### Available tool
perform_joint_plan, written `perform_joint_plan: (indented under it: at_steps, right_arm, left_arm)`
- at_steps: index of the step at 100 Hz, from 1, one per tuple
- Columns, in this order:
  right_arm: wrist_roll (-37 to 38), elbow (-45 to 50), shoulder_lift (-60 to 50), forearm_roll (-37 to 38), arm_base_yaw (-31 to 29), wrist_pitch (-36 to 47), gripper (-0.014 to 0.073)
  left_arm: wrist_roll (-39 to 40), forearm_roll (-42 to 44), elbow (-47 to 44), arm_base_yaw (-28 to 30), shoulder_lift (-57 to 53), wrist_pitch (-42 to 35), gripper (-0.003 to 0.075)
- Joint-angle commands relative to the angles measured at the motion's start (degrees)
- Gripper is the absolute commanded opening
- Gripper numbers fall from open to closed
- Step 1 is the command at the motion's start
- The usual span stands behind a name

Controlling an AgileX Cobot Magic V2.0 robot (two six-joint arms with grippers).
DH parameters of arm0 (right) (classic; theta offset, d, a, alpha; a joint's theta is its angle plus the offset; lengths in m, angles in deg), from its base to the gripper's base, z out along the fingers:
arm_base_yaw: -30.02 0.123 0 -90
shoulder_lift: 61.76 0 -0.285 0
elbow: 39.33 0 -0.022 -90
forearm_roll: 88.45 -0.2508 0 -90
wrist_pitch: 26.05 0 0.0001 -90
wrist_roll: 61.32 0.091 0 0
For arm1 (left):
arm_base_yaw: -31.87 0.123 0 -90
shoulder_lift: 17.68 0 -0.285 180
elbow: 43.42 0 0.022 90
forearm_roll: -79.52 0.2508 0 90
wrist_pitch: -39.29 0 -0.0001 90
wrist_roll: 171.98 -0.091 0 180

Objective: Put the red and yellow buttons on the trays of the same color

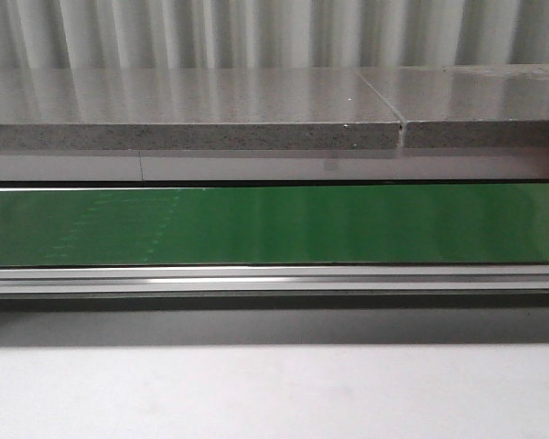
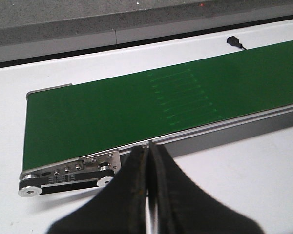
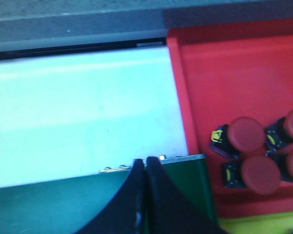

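Conveyor belt (image 1: 274,224), green and bare, ran left to right across the front view, with an aluminium rail (image 1: 274,278) along its near edge and a grey speckled stone ledge (image 1: 192,119) behind it. White table (image 1: 274,393) filled the near part of that view, and neither arm showed there.

From the left wrist view, the left gripper (image 2: 149,156) hung over the near rail close to the left end of the belt, its two black fingers pressed together with nothing between them. The belt's end roller bracket (image 2: 68,173) sat just beside it, and a small black plug (image 2: 233,41) lay on the white surface beyond the far edge of the belt.

From the right wrist view, the right gripper (image 3: 145,168) was likewise pressed together and empty, poised over the right end of the belt. Beside that end lay the red tray (image 3: 224,78), holding four red buttons (image 3: 246,134) with black bases, clustered and touching one another. A strip of the yellow tray (image 3: 254,225) showed next to the red tray; something dark sat at its edge, too little of it in view to tell what.
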Motion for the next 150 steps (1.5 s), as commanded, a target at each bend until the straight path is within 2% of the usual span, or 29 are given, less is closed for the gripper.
perform_joint_plan:
  at_steps: [1,34,88,133,150]
  right_arm:
    - [-0.78,-1.75,-3.73,0.33,2.09,1.72,-0.0062]
    - [-0.78,5.86,-9.96,0.15,8.17,4.44,-0.0062]
    - [-0.78,23.74,-31.17,0.12,8.30,15.71,-0.0062]
    - [-0.53,34.45,-50.02,0.07,8.30,17.33,-0.0066]
    - [-0.53,40.71,-56.05,-0.47,8.30,23.91,-0.0066]
  left_arm:
    - [0.21,-1.21,1.48,-0.48,0.53,-3.55,-0.0020]
    - [0.21,-1.21,1.48,-0.48,0.53,-3.55,-0.0020]
    - [0.21,-1.21,1.48,-0.48,0.53,-3.55,-0.0020]
    - [0.21,-1.21,1.48,-0.48,0.53,-3.55,-0.0020]
    - [0.21,-1.21,1.48,-0.48,0.53,-3.55,-0.0020]
